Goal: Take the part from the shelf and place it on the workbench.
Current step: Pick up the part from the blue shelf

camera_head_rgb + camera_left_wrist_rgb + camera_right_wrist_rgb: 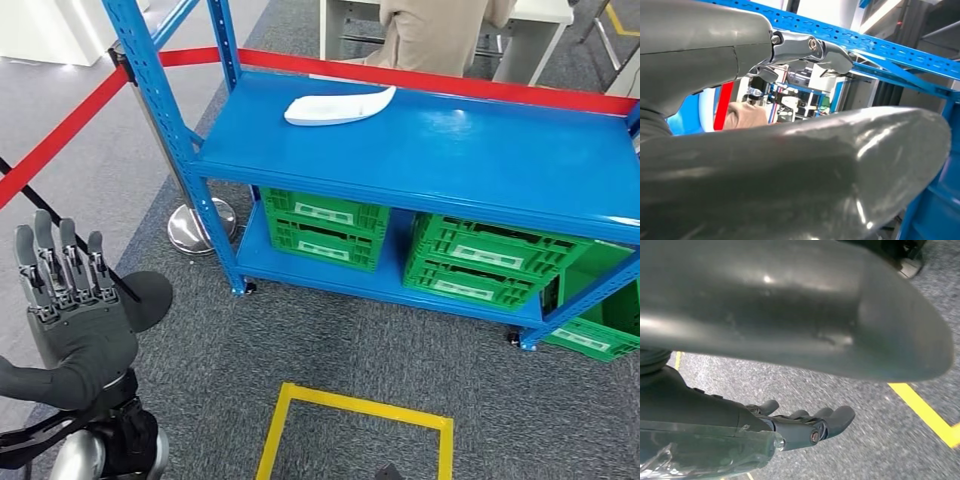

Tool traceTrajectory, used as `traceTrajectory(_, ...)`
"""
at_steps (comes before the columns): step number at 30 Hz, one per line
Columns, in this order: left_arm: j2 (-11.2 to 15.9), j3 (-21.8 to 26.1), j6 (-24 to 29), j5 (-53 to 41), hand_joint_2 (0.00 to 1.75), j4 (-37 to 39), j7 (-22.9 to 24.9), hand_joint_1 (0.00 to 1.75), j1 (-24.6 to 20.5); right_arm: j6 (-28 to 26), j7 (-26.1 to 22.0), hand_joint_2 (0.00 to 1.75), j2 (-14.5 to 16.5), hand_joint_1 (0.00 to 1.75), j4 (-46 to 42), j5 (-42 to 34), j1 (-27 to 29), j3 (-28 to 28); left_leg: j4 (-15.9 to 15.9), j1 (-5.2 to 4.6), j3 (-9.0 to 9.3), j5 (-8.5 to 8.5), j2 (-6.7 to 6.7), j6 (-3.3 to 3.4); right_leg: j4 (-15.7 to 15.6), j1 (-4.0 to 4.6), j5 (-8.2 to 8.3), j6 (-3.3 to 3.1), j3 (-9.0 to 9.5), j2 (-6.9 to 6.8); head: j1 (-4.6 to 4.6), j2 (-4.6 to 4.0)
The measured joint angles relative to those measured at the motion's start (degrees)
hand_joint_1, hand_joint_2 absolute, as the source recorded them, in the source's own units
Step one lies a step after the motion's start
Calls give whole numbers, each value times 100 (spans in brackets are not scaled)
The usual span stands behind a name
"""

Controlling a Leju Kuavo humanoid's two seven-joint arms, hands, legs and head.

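Left hand (72,310) is raised, fingers apart and holding nothing — my guess, readied for a reach. The white part (340,106) lies flat on the blue shelf's (468,150) top deck near the back edge, well apart from that hand. Right hand (806,427) hangs over the carpet, fingers loosely extended, nothing in it. Green crates (324,228) sit stacked on the lower deck — their contents I can't see from here.
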Motion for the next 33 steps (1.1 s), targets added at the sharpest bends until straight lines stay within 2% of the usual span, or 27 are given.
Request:
traceTrajectory(2,0,1,1,1,0,1,0,0,-1,-1,-1,0,-2,0,0,0,3,-1,0,-27,71,-73,9,50,889,69,-264,-43,-561,-14,7,0)
traceTrajectory(3,0,1,2,1,0,1,0,0,0,-1,0,0,-3,0,0,-1,12,-2,0,-41,114,-109,5,67,1173,98,-263,-56,-799,-14,7,0)
traceTrajectory(4,0,1,2,2,0,1,0,0,0,-1,1,0,-3,0,0,-1,19,-3,1,-53,168,-146,-5,78,1238,121,-135,-64,-941,-14,7,0)
traceTrajectory(5,-1,1,2,2,0,1,0,0,0,-1,1,0,-4,0,0,-1,21,-4,1,-61,236,-188,-15,80,1055,135,115,-73,-962,-14,8,0)
traceTrajectory(7,-1,1,2,2,0,1,0,0,-2,-2,1,0,-3,0,1,1,13,-6,5,-76,383,-282,-32,58,299,148,712,-98,-767,-16,10,-1)
traceTrajectory(8,-2,1,3,2,0,1,0,0,-3,-3,1,0,-3,0,1,1,6,-8,17,-87,431,-324,-37,39,-47,149,900,-118,-646,-15,16,-1)
traceTrajectory(9,-2,1,4,1,0,0,0,0,-4,-3,1,0,-3,0,1,1,-2,-9,29,-100,454,-355,-40,39,-266,146,998,-127,-566,-11,13,-1)
traceTrajectory(11,-1,1,8,-2,0,0,0,0,-5,-7,7,0,-2,0,0,2,-9,-11,44,-117,453,-371,-43,72,-397,143,1009,-137,-514,4,1,-1)
traceTrajectory(13,1,1,16,-8,0,-1,0,0,-7,-11,13,0,-2,0,0,5,-1,-11,21,-119,460,-361,-38,98,-398,149,1009,-143,-518,17,-11,0)
traceTrajectory(15,-1,1,22,-11,0,-1,0,0,-9,-14,15,0,-2,0,0,8,-2,-12,-8,-119,472,-356,-36,83,-398,154,998,-165,-520,20,-11,0)
traceTrajectory(20,-2,1,33,-30,0,-1,0,0,-9,-15,15,0,-4,0,0,10,-8,-14,-47,-113,482,-352,-36,-11,-396,160,987,-199,-522,19,-9,0)
traceTrajectory(26,-7,1,33,-25,0,-1,0,0,-7,-20,8,0,-4,0,0,12,-6,-20,-48,-117,482,-350,-35,-33,-399,153,993,-202,-515,17,-6,0)
traceTrajectory(28,-6,1,3,-4,0,-3,0,0,-6,-17,7,0,-3,0,0,14,-4,-20,-47,-133,478,-364,-35,9,-451,126,1012,-169,-498,18,-7,-1)
traceTrajectory(31,-6,1,-69,45,0,-19,0,0,-2,-11,7,0,-2,0,0,18,-2,-20,-239,-143,572,-378,-36,145,-446,109,1137,-64,-463,6,-8,-1)
traceTrajectory(32,-13,3,-93,80,0,-27,0,0,2,-11,7,0,-2,0,0,20,-5,-21,-311,-133,639,-378,-37,170,-373,114,1134,-50,-482,-2,0,-1)
traceTrajectory(33,-25,7,-112,115,0,-33,0,0,7,-10,7,0,-2,0,0,22,-9,-21,-346,-123,703,-390,-37,182,-241,112,1051,-45,-546,-8,14,-1)
